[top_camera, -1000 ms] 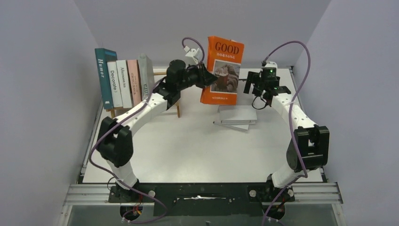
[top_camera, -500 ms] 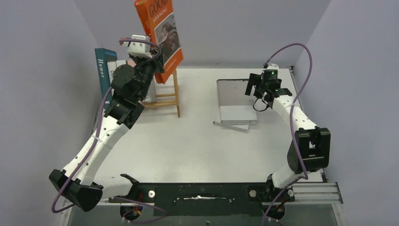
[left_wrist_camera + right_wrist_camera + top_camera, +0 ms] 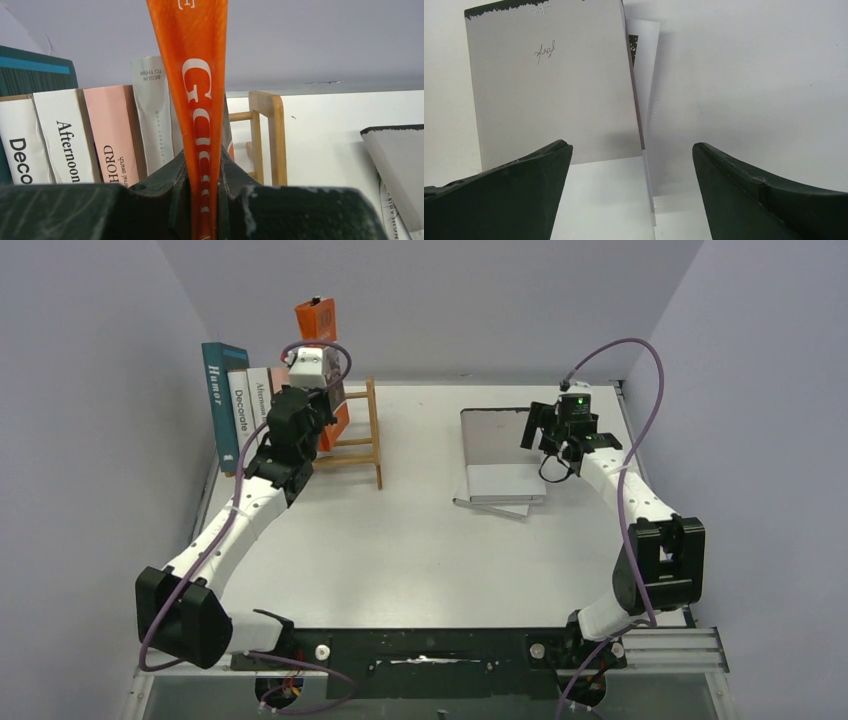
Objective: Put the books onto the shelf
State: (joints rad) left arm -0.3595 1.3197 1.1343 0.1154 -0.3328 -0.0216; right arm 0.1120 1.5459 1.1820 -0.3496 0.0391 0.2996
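Change: a second ago the orange book [image 3: 316,318] hung over the middle of the table [image 3: 400,540], cover to the front. Then it was lifted high and tilted. Now it stands upright, spine outward, at the shelf [image 3: 372,435].
Left gripper [image 3: 202,170]: closed tight on the lower spine of the orange book; the jaws press it from both sides.
Place of the orange book: at the free end of the row [image 3: 250,405], just beside the last white book [image 3: 152,110], with the end post [image 3: 272,130] on its other side. Its top is higher than the others.
Bottom edge: hidden behind the arm; I cannot tell if it already sits on the slats.
Right gripper [image 3: 631,150]: jaws spread wide, holding nothing. It hovers above the flat books [image 3: 505,485] as before and has hardly moved.
Flat books: lying on the table, well apart from the shelf, not yet taken.
Meaning for the task: I judge that the sixth book is almost placed. It needs to go down and be released, with care not to push the row.
Left to do: the flat books. The right arm seems ready for them.
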